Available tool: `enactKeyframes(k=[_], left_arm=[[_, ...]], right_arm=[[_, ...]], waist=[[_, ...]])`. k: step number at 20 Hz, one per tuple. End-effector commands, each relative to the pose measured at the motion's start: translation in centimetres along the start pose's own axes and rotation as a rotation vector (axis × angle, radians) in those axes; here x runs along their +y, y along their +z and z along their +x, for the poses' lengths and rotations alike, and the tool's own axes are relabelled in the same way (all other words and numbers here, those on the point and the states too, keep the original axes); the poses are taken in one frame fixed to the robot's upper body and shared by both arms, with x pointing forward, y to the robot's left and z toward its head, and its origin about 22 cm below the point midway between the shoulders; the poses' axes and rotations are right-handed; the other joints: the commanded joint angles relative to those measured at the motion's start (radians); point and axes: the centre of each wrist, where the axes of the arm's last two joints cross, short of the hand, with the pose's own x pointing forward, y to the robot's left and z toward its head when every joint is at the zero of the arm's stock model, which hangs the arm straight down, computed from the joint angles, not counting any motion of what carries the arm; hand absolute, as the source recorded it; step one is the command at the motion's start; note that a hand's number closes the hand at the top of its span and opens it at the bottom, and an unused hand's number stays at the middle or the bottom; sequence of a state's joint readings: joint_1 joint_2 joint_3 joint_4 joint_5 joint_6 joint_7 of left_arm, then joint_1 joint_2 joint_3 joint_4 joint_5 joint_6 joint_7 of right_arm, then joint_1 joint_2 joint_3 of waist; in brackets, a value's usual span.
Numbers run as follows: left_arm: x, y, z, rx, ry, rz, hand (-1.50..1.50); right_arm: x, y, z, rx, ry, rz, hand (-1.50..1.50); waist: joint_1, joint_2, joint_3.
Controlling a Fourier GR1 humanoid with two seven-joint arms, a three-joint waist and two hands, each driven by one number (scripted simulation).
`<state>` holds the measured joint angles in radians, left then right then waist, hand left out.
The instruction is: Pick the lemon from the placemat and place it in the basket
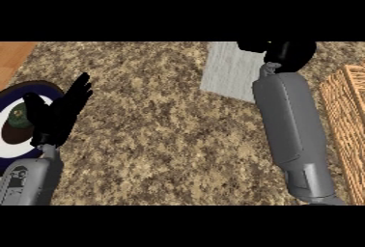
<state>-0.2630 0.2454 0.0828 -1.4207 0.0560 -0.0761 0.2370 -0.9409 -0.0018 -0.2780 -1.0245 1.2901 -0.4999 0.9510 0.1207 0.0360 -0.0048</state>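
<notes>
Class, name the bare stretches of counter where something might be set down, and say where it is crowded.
The widest bare counter lies between the left hand and the right forearm, below the placemat. Crowded: the plate by the left hand, and the narrow strip between forearm and basket.

One placemat (224, 72), one basket (349, 111), one plate (37, 88), two robot hands (61, 113) (288, 52)

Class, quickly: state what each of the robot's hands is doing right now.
Left hand: open, holding nothing.
Right hand: at the placemat; state cannot be told.
</notes>
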Motion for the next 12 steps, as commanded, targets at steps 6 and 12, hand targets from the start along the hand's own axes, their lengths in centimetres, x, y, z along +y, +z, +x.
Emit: enactKeyframes(k=[6,12], left_arm=[[0.3,-0.6,-0.1,0.008,0.007,0.022,0.0],[0.9,-1.2,1.0,0.008,0.015,0.029,0.0]], right_arm=[[-2.5,-0.3,9.2,0.102,-0.02,-0.305,1.5],[-3.9,-1.8,11.6,0.144,0.058,-0.407,1.5]], waist=[[-0.018,-0.003,-0.002],[-0.029,-0.003,0.001]])
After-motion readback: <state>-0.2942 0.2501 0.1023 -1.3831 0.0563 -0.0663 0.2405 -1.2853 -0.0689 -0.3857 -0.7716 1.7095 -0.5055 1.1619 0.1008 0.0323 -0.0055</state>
